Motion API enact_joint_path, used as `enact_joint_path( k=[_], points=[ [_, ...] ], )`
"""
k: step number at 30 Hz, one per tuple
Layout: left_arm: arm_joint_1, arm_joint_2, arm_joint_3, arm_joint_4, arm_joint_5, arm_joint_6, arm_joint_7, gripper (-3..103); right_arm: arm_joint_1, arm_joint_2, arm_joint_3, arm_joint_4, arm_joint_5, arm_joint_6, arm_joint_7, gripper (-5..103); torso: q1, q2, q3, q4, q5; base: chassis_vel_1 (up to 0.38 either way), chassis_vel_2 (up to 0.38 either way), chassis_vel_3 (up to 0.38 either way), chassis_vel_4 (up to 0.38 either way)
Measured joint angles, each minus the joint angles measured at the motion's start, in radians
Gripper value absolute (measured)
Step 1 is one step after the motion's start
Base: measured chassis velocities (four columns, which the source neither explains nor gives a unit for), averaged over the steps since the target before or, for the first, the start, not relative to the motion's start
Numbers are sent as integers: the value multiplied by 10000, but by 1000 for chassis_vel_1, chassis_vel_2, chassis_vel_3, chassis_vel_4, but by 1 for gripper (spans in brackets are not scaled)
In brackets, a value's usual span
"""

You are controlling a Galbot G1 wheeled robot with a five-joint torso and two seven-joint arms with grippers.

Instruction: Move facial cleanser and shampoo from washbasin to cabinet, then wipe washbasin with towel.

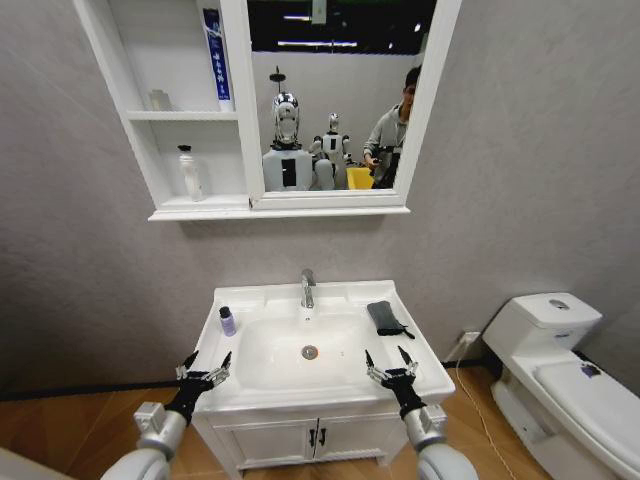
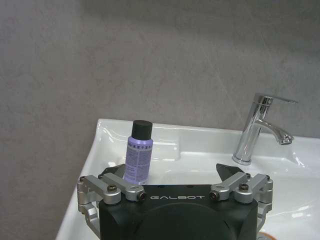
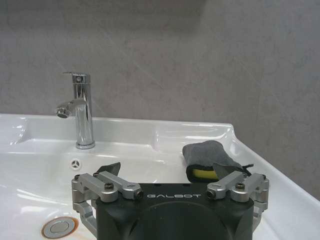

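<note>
White washbasin carries 1 purple bottle with black cap, upright on left ledge; dark grey towel folded on right ledge, yellow patch showing at its fold. Cabinet shelves hold white bottle and blue tube. Judged step: fetching purple bottle. Left gripper spread open, hovering at front-left rim, bottle just beyond; next move needs short reach forward, fingers straddling bottle. Right gripper open too, waiting at front-right rim, near towel.

Bowl of washbasin open between purple bottle left, towel right; tap blocks rear centre
</note>
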Motion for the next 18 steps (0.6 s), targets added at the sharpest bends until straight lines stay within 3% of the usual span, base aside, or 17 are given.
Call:
enact_joint_path(
  k=[18],
  points=[
    [-3109, 790, 1150, 2907, -230, -54, 116, 101, -331, 41, 303, -219, 20, 8, 38, 100, 1, 0, 1, 3, 3, 0, 0, 0, 0]
  ],
)
